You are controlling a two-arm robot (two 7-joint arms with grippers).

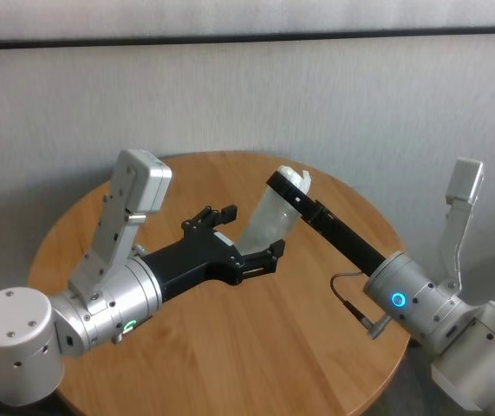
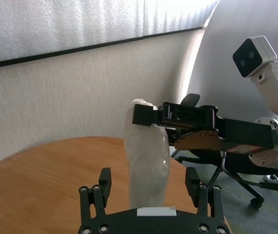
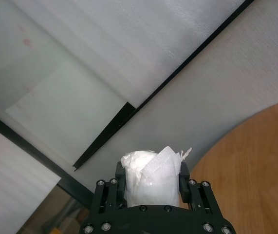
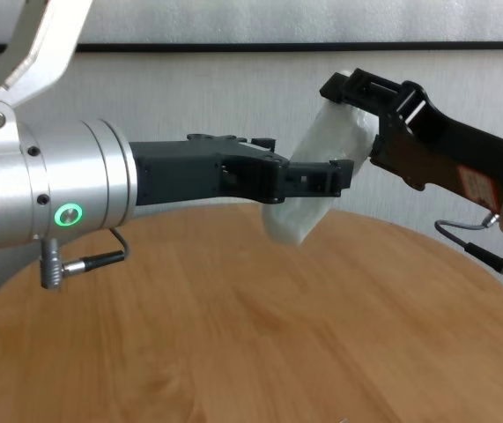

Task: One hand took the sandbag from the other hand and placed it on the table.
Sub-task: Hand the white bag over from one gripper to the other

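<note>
The sandbag (image 1: 269,221), a white crinkled pouch, hangs tilted in the air above the table (image 1: 230,347). My right gripper (image 1: 292,184), on the blue-ringed wrist, is shut on its upper end; in the right wrist view the sandbag (image 3: 151,178) fills the space between that gripper's fingers. My left gripper (image 1: 247,236), on the green-ringed wrist, reaches in from the left and stands open around the bag's lower half. In the left wrist view its fingers (image 2: 104,180) stand clear of the sandbag (image 2: 148,161) on both sides. The chest view shows the bag's bottom end (image 4: 291,220) well above the wood.
A pale wall with a black strip runs close behind the round table. An office chair base (image 2: 236,180) stands on the floor beyond the table's right edge. Bare wood (image 4: 233,308) lies below both arms.
</note>
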